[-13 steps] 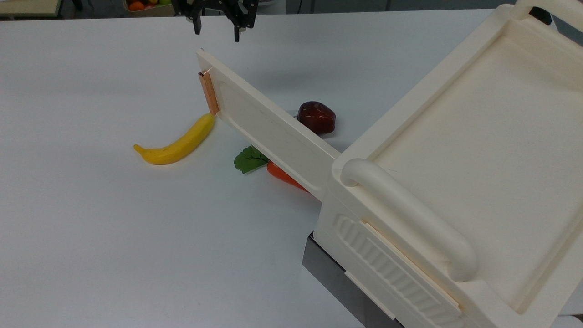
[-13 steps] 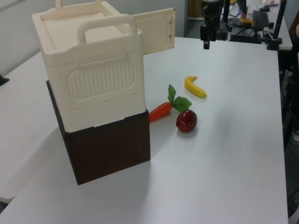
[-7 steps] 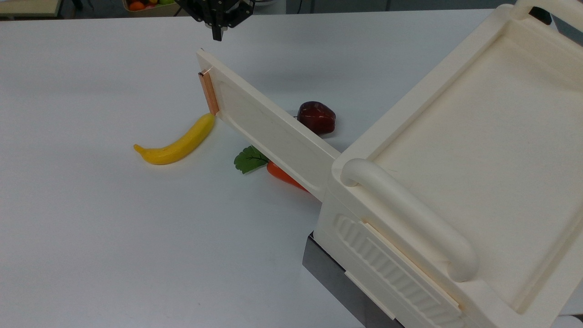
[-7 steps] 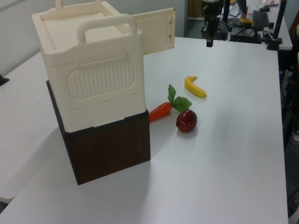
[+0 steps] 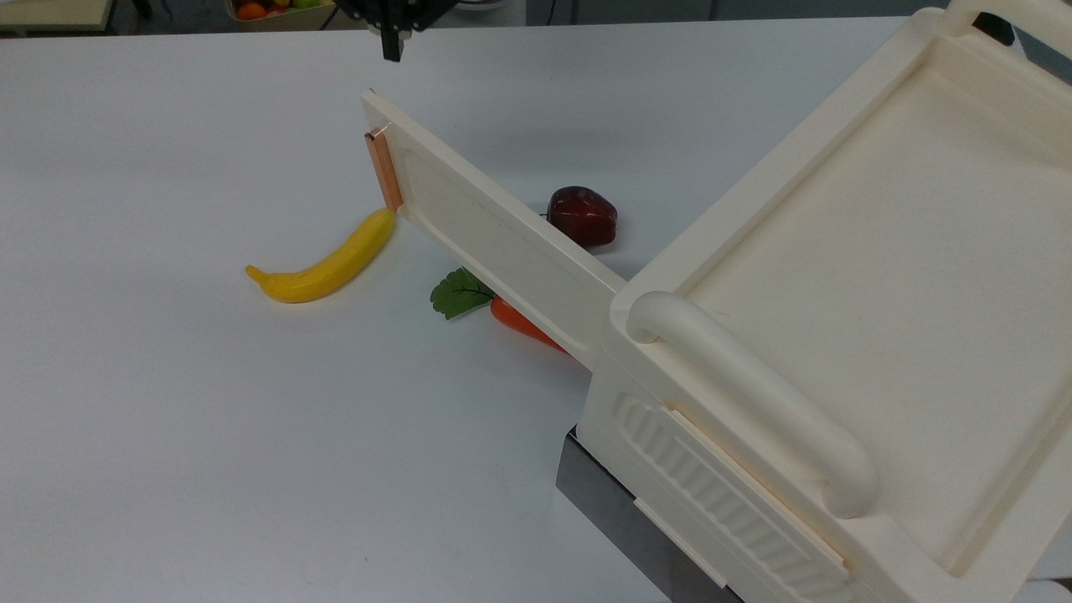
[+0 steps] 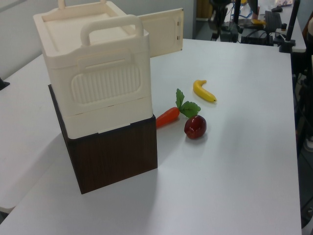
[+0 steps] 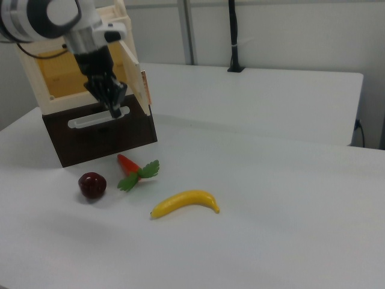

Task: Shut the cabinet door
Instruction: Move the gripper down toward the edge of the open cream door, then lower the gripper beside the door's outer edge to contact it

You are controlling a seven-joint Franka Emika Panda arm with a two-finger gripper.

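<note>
The cabinet door (image 5: 494, 243) stands wide open, swung out from the cream cabinet (image 5: 846, 276) with its copper strip (image 5: 384, 170) at the free end. In the top view my gripper (image 5: 391, 52) hangs just beyond that free end, at the frame's upper edge, its fingers pressed together on nothing. The right view shows the gripper (image 7: 115, 110) pointing down in front of the cabinet's open front (image 7: 60, 75), just left of the door (image 7: 135, 71) and apart from it. The left view has the door (image 6: 164, 34) sticking out behind the cabinet (image 6: 95, 73).
A yellow banana (image 5: 327, 262) lies on the white table below the door's end. A dark red apple (image 5: 583, 216) and a carrot (image 5: 521, 322) with a green leaf (image 5: 459, 293) lie near the cabinet. The cabinet rests on a dark base (image 6: 115, 156).
The fingers went from spread wide to pressed together. The gripper then drifted slightly toward the top view's upper edge. The door has not moved.
</note>
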